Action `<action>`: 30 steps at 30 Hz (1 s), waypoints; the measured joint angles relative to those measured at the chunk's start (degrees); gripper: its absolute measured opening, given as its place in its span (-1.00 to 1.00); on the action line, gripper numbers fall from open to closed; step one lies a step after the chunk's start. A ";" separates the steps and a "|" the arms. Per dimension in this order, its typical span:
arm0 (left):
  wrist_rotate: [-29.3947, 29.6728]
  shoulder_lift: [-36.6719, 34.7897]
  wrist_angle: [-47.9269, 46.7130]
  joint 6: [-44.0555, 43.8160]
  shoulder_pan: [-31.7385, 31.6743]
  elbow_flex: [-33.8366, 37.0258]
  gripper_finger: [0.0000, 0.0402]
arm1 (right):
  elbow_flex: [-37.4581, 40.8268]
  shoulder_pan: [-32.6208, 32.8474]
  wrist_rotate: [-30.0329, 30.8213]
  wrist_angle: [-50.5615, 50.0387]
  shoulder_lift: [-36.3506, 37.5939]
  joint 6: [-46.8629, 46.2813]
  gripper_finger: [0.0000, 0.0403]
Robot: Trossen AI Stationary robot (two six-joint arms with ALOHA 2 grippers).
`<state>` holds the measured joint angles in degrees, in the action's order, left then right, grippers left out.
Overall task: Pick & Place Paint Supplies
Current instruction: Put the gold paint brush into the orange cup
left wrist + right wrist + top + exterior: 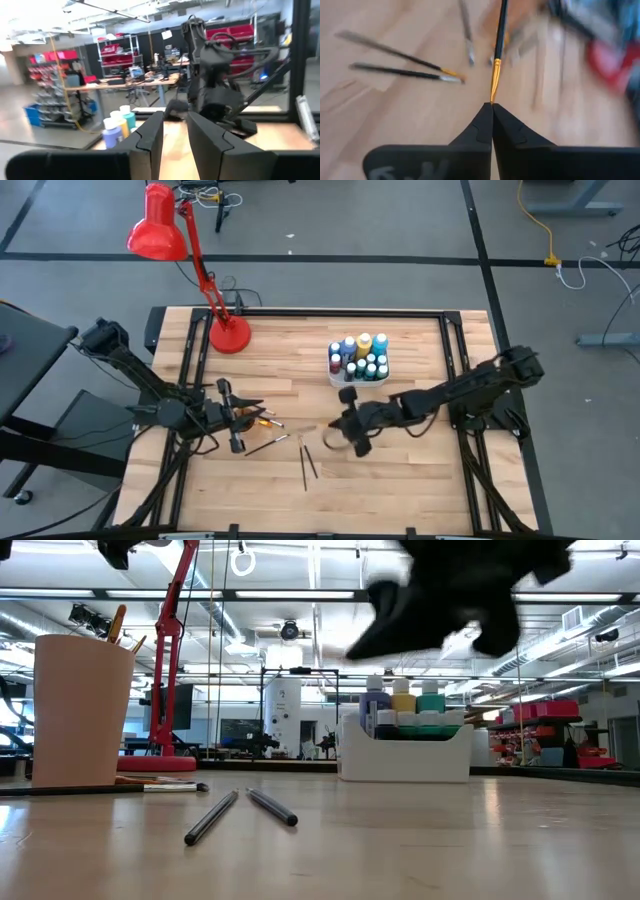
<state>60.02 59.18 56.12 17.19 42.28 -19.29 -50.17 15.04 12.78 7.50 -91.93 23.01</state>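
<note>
My right gripper (pixel 492 106) is shut on a thin dark-handled paintbrush (pixel 499 45) above the table's middle (pixel 347 435). More brushes (pixel 400 72) lie flat on the wood, two of them side by side (pixel 240 812). Paint bottles (pixel 360 355) stand in the white tray (pixel 405 758). The orange cup (pixel 82 710) stands on the table at the left with brush handles sticking out of its top. My left gripper (pixel 175 122) is over the cup's place (pixel 240 420), its fingers a narrow gap apart with nothing seen between them. My right gripper pinches the brush at the tip just past its gold ferrule (pixel 493 95), between the two fingertips only. The fingers slant down toward the table's left. The brush runs straight on ahead of them, along their line, and looks clear of the wood. Whether my left gripper touches the cup, I cannot tell.
A red desk lamp (pixel 215 330) stands at the far left of the table, its head hanging beyond the far edge. The near half of the wooden top (pixel 400 480) holds only the loose brushes. Black rails frame the table's sides.
</note>
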 joint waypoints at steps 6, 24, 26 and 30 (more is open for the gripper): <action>-4.44 0.00 -0.20 -14.14 -3.62 0.00 -0.41 | -2.68 5.82 9.04 2.59 2.15 32.25 -0.99; -41.91 0.06 -9.18 -60.28 -17.93 0.00 -0.02 | -7.54 2.58 -12.39 17.20 0.77 81.26 -1.00; -43.14 0.43 -9.30 -61.94 -19.00 0.00 -0.02 | -7.59 1.69 -12.16 19.33 0.03 81.98 -1.00; -46.48 3.79 -9.32 -66.71 -21.39 0.02 -0.02 | -9.06 0.01 -12.14 20.84 -1.84 83.14 -1.00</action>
<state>13.53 62.97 46.80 -49.52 20.89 -19.27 -59.24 15.06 0.64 28.34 -93.77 106.15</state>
